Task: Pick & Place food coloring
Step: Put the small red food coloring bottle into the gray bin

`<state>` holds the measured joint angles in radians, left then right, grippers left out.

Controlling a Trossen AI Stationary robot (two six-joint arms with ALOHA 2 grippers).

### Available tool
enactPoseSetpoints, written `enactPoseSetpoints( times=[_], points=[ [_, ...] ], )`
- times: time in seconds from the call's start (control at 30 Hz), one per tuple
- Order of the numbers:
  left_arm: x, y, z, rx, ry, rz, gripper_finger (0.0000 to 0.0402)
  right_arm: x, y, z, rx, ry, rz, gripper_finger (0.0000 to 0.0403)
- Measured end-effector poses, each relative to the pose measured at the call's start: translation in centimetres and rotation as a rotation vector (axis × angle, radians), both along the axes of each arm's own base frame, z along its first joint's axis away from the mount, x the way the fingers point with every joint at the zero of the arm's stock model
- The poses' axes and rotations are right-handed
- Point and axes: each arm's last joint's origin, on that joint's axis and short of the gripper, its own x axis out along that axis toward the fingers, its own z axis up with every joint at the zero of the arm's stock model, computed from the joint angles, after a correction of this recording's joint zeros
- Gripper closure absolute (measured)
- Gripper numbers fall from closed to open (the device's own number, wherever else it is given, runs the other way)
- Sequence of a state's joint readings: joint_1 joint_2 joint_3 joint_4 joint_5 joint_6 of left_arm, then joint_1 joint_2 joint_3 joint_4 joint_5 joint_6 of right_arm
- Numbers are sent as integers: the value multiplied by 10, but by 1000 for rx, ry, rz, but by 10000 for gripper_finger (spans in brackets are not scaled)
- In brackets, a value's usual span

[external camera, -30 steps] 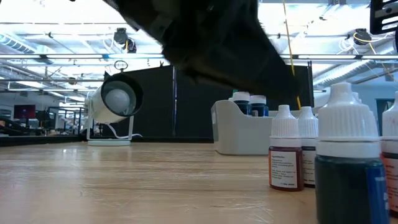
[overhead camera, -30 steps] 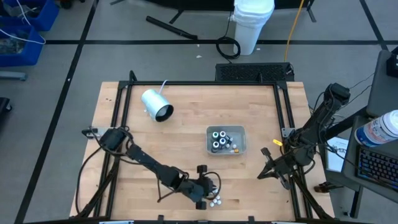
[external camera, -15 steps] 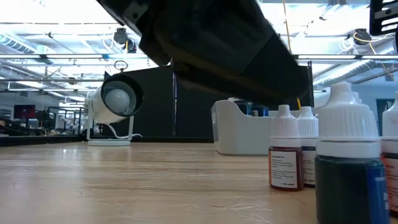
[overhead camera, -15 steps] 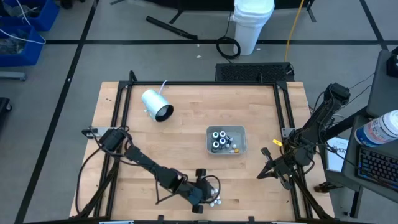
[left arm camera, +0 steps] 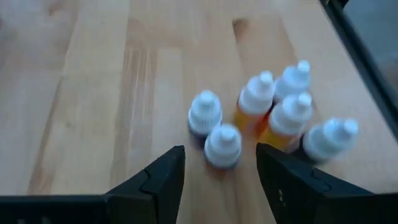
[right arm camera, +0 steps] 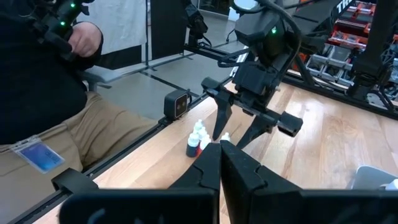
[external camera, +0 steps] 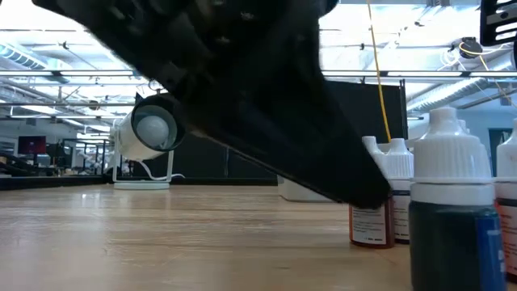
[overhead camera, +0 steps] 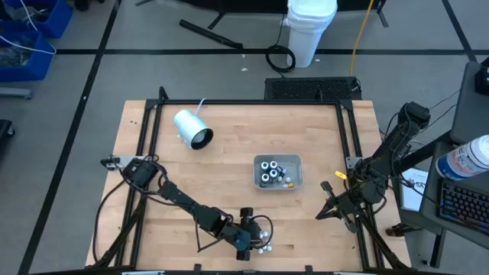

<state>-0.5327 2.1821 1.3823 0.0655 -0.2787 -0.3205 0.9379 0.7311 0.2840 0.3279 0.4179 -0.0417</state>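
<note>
Several food coloring bottles (left arm camera: 256, 99) with white caps stand upright in a cluster on the wooden table, near its front edge (overhead camera: 265, 238). In the low view they show at the right (external camera: 443, 202). My left gripper (left arm camera: 221, 154) is open and slants down over the cluster. Its fingers stand on either side of the nearest bottle (left arm camera: 222, 144) without touching it. More bottles stand in the grey tray (overhead camera: 296, 177). My right gripper (right arm camera: 221, 163) is shut and waits at the table's right edge (overhead camera: 336, 206).
A big white lamp stands on its base at the far left of the table. The tray sits right of the table's middle. A black frame (overhead camera: 153, 122) runs along the table's edges. A seated person (right arm camera: 43, 93) shows beyond the table in the right wrist view.
My left gripper has sunk toward the bottle cluster near the front edge and tipped a little further down. In the high view its fingers stand wider apart than before. The bottles have stayed in place.
</note>
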Motion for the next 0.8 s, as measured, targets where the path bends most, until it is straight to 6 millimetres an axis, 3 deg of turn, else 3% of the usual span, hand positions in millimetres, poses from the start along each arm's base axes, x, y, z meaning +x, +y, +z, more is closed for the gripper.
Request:
enactPoseSetpoints(
  times=[0.8],
  points=[
    [5, 4, 3, -2, -33, -21, 211, 0, 0, 0, -2, -3, 1, 403]
  ],
)
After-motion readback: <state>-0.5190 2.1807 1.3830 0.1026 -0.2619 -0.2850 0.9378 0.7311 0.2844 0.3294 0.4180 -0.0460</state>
